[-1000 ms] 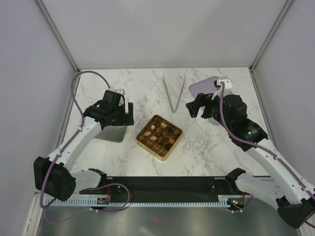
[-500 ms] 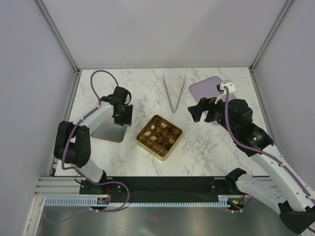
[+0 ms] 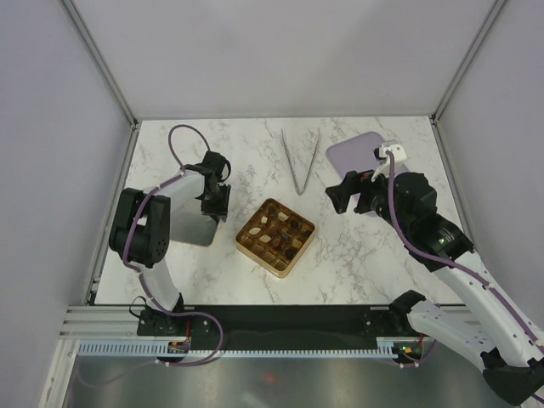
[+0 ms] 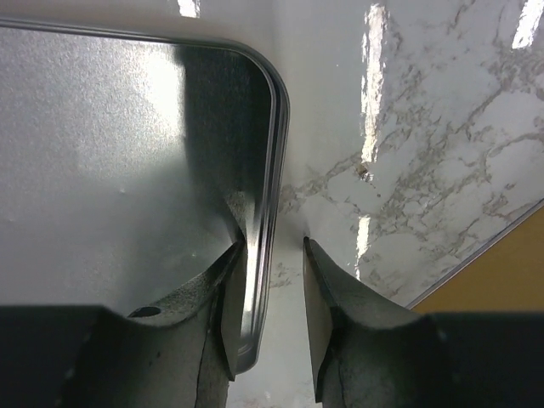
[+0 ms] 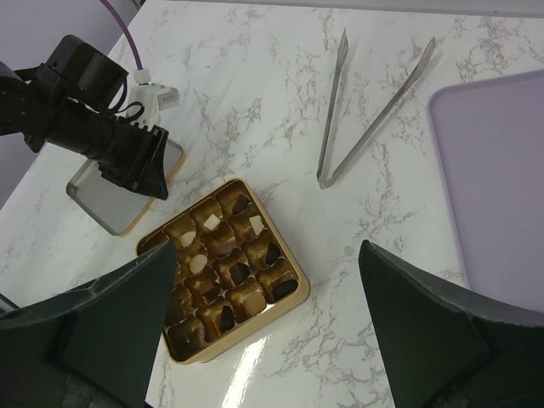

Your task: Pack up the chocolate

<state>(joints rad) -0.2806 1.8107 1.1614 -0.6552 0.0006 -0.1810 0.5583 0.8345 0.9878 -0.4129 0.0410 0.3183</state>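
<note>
The chocolate (image 3: pixel 289 225) (image 5: pixel 240 205), dark, tan and white pieces, sits in cells of the square gold tray (image 3: pixel 299 253) (image 5: pixel 293 297) at mid-table. A silver-faced lid (image 3: pixel 183 223) (image 4: pixel 127 153) (image 5: pixel 115 200) lies flat to the tray's left. My left gripper (image 3: pixel 217 200) (image 4: pixel 274 251) (image 5: pixel 144 170) straddles the lid's right rim. Its left pad touches the rim's inside, while the right pad stands a gap away from it. My right gripper (image 3: pixel 350 191) (image 5: pixel 268 246) hovers wide open and empty, above and to the right of the tray.
Metal tongs (image 3: pixel 299 157) (image 5: pixel 365 119) lie behind the tray. A lilac board (image 3: pixel 353 153) (image 5: pixel 497 187) lies at the back right, partly under my right arm. White walls close in the table on three sides.
My left gripper has come down onto the lid's right rim and its jaws have narrowed around it. The left arm has lowered. My right gripper has barely moved, still wide open.
</note>
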